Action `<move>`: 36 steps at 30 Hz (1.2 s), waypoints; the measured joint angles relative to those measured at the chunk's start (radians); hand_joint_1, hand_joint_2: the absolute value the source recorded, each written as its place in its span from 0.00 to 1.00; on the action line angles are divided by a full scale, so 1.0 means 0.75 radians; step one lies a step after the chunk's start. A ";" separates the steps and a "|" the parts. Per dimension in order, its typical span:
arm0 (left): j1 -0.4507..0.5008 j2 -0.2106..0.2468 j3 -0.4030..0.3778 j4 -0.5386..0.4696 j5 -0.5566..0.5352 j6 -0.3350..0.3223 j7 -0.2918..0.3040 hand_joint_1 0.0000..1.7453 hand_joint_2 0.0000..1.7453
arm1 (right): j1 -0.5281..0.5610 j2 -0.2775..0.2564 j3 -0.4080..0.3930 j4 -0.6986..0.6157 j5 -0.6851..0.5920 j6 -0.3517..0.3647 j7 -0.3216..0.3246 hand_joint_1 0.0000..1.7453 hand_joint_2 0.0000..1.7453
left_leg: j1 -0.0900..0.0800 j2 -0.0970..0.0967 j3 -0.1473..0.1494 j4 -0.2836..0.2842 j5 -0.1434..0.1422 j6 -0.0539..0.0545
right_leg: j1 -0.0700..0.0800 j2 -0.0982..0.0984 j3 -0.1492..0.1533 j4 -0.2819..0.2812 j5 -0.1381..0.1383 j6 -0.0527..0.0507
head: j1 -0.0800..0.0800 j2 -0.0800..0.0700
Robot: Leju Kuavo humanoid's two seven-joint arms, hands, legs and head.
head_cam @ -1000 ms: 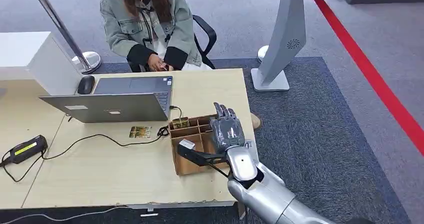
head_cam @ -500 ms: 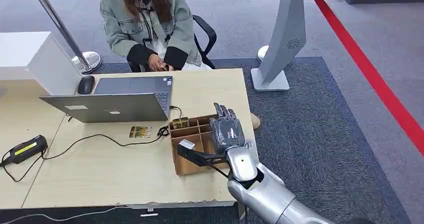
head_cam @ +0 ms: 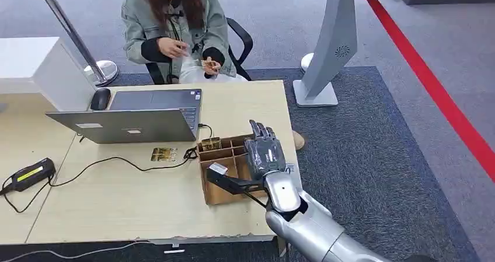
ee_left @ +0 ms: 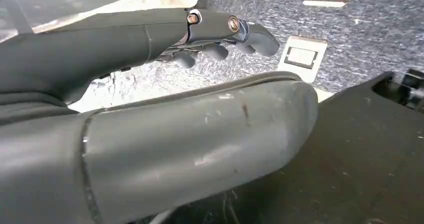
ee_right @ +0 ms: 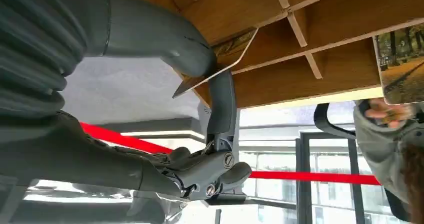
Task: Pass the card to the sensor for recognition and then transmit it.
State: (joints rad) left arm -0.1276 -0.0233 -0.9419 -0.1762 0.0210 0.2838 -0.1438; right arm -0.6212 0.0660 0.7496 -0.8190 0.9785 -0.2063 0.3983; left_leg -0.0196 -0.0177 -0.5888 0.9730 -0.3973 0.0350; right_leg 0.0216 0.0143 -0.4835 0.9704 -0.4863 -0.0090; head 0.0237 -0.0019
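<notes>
**Card Pinched at the Divider Box**

Broadly, the pale wooden desk [head_cam: 117,203] stretched across the left of the head view, with blue-grey carpet [head_cam: 373,157] and a red floor stripe [head_cam: 443,98] to its right. Behind the desk a person in a grey-green jacket [head_cam: 175,28] sat on a black office chair [head_cam: 242,40], both of the person's hands raised in front of the chest. A white curved kiosk stand [head_cam: 330,46] rose from the carpet beyond the desk's far right corner.

On the desk sat an open silver laptop [head_cam: 134,119] with a black mouse [head_cam: 100,99] just beside its far left corner, and a black power adapter [head_cam: 28,174] lay near the left edge, its cable trailing toward the laptop. A brown cardboard divider box [head_cam: 219,157] stood at the desk's right edge, and a small printed card [head_cam: 164,154] lay flat between box and laptop.

The silver right arm reached in from below; its right hand [head_cam: 264,152] hovered over the box. In the right wrist view, thumb and a dark finger [ee_right: 220,102] pinched a thin pale card [ee_right: 215,64] at a box compartment.

The left hand [ee_left: 215,34] hung over carpet, fingers open, holding nothing.
</notes>
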 joint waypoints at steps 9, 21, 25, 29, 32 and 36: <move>0.000 -0.005 0.010 0.000 0.000 0.002 0.000 0.00 0.00 | -0.002 0.002 -0.001 0.016 -0.004 -0.029 -0.004 0.89 1.00 | 0.000 0.000 0.000 0.000 0.000 0.000 | 0.000 0.000 0.000 0.000 0.000 0.000 | -0.001 0.000; 0.004 0.001 0.033 0.000 0.001 -0.021 0.000 0.00 0.00 | -0.038 -0.044 -0.013 -0.162 0.021 0.075 0.076 0.90 1.00 | 0.000 0.000 0.000 0.000 0.000 0.000 | 0.000 0.000 0.000 0.000 0.000 0.000 | -0.001 0.000; 0.004 0.004 0.037 0.000 0.011 -0.033 0.000 0.00 0.00 | -0.052 -0.064 -0.028 -0.245 0.014 0.086 0.086 0.90 1.00 | 0.000 0.000 0.000 0.000 0.000 0.000 | 0.000 0.000 0.000 0.000 0.000 0.000 | -0.001 0.000; 0.005 0.007 0.043 0.000 0.016 -0.042 0.000 0.00 0.00 | -0.061 -0.084 -0.037 -0.329 0.012 0.094 0.102 0.90 1.00 | 0.000 0.000 0.000 0.000 0.000 0.000 | 0.000 0.000 0.000 0.000 0.000 0.000 | -0.001 0.000; 0.006 0.011 0.050 0.001 0.017 -0.044 0.000 0.00 0.00 | -0.074 -0.104 -0.048 -0.399 0.012 0.115 0.124 0.89 1.00 | 0.000 0.000 0.000 0.000 0.000 0.000 | 0.000 0.000 0.000 0.000 0.000 0.000 | -0.001 0.000; 0.007 0.015 0.061 0.001 0.017 -0.049 0.000 0.00 0.00 | -0.096 -0.127 -0.068 -0.478 0.014 0.140 0.141 0.88 1.00 | 0.000 0.000 0.000 0.000 0.000 0.000 | 0.000 0.000 0.000 0.000 0.000 0.000 | 0.000 0.000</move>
State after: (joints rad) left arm -0.1220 -0.0122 -0.8965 -0.1759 0.0339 0.2472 -0.1438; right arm -0.6934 -0.0294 0.6985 -1.1773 0.9888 -0.1011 0.5043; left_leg -0.0196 -0.0177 -0.5887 0.9732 -0.3971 0.0349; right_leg 0.0216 0.0144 -0.4835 0.9705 -0.4861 -0.0091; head 0.0237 -0.0019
